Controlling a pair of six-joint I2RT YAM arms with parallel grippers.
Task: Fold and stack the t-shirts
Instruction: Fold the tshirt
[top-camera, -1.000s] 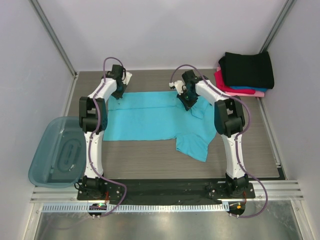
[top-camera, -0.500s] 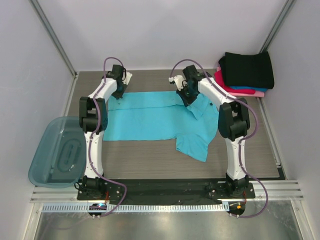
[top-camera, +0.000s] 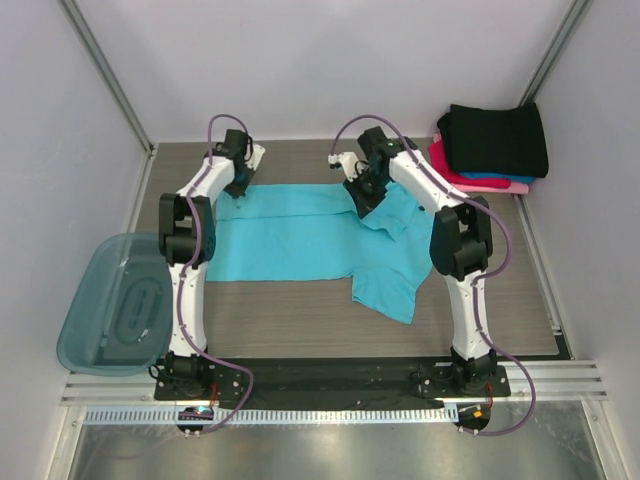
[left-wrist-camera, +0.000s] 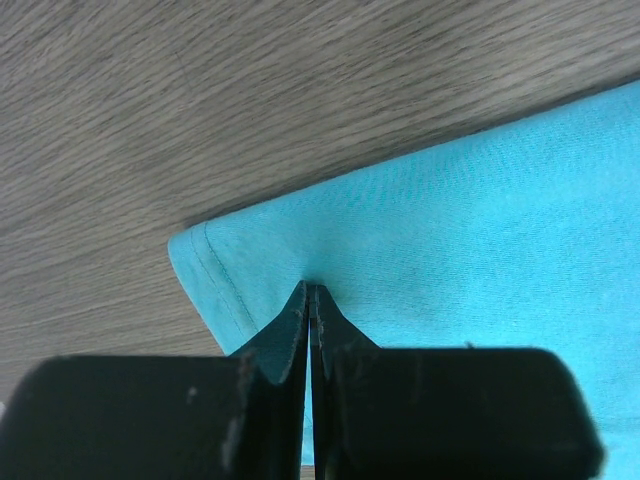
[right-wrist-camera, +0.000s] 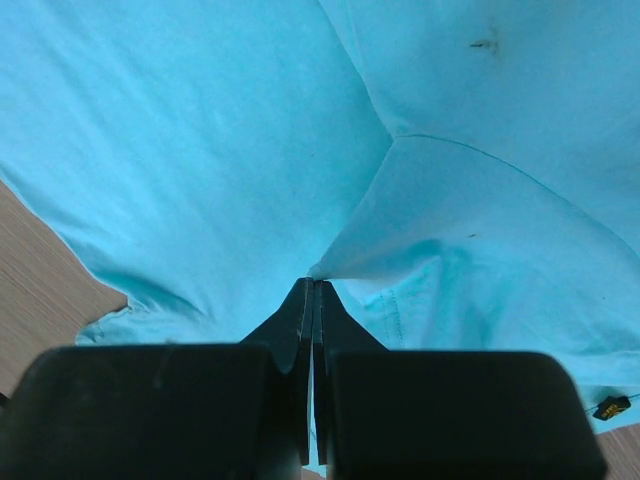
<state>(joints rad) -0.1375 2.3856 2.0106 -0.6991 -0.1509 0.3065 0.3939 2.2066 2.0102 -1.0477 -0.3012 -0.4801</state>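
A bright turquoise t-shirt (top-camera: 300, 240) lies partly folded across the middle of the table. My left gripper (top-camera: 236, 187) is shut on its far left corner, and the left wrist view shows the hemmed corner (left-wrist-camera: 240, 270) pinched at the fingertips (left-wrist-camera: 312, 290). My right gripper (top-camera: 362, 196) is shut on a fold of the same shirt near its far right side and lifts it a little; the right wrist view shows cloth (right-wrist-camera: 200, 150) pulled up to the fingertips (right-wrist-camera: 314, 282). A stack of folded t-shirts, black (top-camera: 497, 138) over blue and pink (top-camera: 450, 172), sits at the far right.
A translucent blue-grey plastic bin (top-camera: 110, 305) stands on the table at its left edge. White walls with metal posts close in the back and sides. A black rail (top-camera: 330, 378) with the arm bases runs along the near edge.
My right gripper has moved up and slightly left with the pinched cloth, lifting the fold. The left gripper has stayed put.
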